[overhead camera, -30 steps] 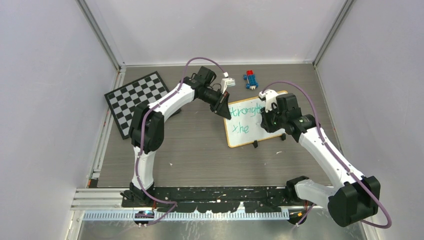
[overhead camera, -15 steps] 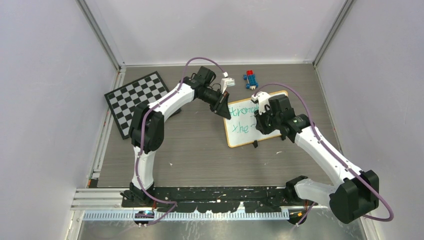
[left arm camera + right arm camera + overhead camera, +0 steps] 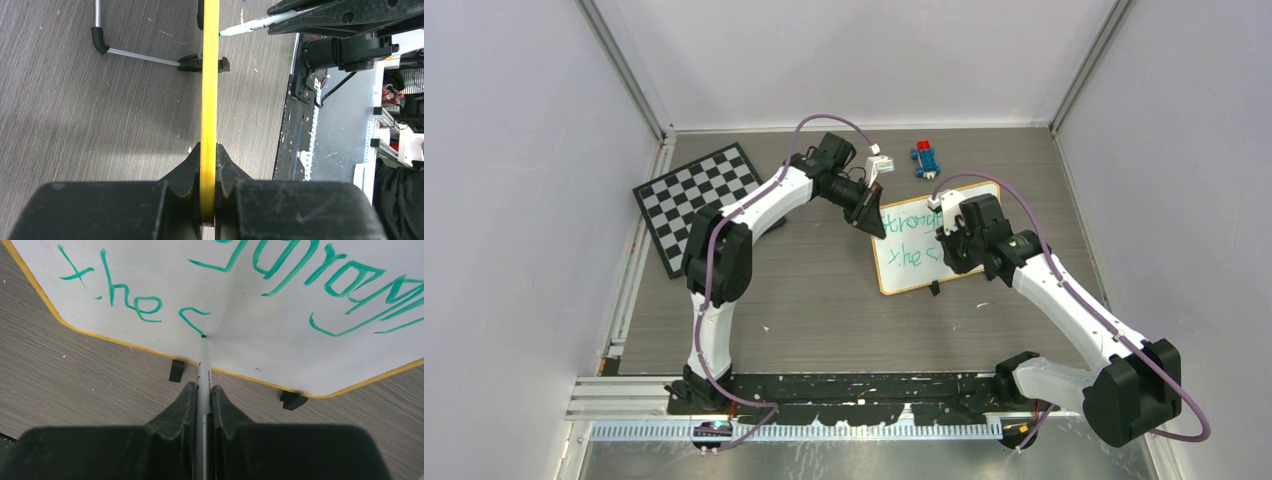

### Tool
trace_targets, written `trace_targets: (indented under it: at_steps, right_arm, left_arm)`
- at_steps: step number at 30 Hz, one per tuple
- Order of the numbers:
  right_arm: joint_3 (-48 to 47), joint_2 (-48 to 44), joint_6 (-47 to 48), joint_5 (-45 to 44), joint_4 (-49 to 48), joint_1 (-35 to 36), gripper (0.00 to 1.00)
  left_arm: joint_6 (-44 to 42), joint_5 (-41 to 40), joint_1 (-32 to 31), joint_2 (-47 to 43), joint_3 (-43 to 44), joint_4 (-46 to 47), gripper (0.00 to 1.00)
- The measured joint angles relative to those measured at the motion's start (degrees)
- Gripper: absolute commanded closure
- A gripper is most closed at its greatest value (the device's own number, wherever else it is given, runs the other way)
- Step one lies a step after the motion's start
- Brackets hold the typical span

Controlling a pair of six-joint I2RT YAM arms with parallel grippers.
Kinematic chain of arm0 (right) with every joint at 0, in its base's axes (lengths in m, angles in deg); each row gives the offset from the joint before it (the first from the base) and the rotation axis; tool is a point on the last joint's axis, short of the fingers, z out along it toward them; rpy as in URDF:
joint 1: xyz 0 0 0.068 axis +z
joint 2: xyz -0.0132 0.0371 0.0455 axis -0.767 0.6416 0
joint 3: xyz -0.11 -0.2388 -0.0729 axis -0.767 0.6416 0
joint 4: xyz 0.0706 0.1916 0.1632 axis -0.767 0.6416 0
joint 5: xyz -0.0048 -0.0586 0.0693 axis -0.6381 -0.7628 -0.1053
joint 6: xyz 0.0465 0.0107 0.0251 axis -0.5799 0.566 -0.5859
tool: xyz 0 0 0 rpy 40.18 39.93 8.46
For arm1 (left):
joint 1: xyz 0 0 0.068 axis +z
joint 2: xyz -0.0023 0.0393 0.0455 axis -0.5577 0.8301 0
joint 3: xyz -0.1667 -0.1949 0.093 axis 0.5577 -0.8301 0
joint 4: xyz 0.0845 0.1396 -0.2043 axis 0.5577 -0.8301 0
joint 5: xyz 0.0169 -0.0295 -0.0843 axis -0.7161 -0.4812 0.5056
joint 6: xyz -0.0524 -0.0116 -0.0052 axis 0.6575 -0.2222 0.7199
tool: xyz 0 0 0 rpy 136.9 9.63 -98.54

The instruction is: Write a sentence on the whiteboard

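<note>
Whiteboard [image 3: 910, 279] in left gripper [image 3: 208, 156]

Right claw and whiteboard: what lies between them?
A marker: the right claw grips it, and its tip touches the whiteboard at a green stroke. The right wrist view shows this.

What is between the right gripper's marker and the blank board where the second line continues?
Nothing visible. The marker in the right gripper touches the whiteboard just past the green writing, with bare board beside it. The left gripper clamps the board's edge, away from there.
</note>
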Motion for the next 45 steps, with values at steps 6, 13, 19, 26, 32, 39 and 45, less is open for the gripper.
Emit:
trace_targets:
  at_steps: [6,13,19,26,32,39,45]
  right_arm:
    - [0.3,0.5,0.5,0.9,0.8,0.0,1.00]
    - [0.3,1.4,0.5,4.2,1.5,0.1,1.00]
    - [0.3,-1.8,0.2,5.4,1.3,-0.9,1.00]
    - [0.3,-3.5,0.2,3.2,-0.6,-2.0,1.00]
    - [0.3,-1.4,0.1,2.3,-1.6,-2.0,1.00]
    - [0.3,-1.1,-0.3,-1.0,-0.8,-2.3,1.00]
    - [0.3,-1.5,-1.1,-3.5,-0.5,-4.2,1.00]
  left_arm:
    - [0.0,0.0,0.0,0.0,0.0,0.0,1.00]
    - [0.0,0.0,0.0,0.0,0.0,0.0,1.00]
    - [0.0,0.0,0.0,0.0,0.0,0.0,1.00]
    - [0.0,0.0,0.0,0.0,0.0,0.0,1.00]
    - [0.0,0.0,0.0,0.0,0.0,0.0,1.00]
    - [0.1,0.0,0.0,0.0,0.0,0.0,1.00]
    - [0.3,0.0,0.0,0.0,0.0,0.0,1.00]
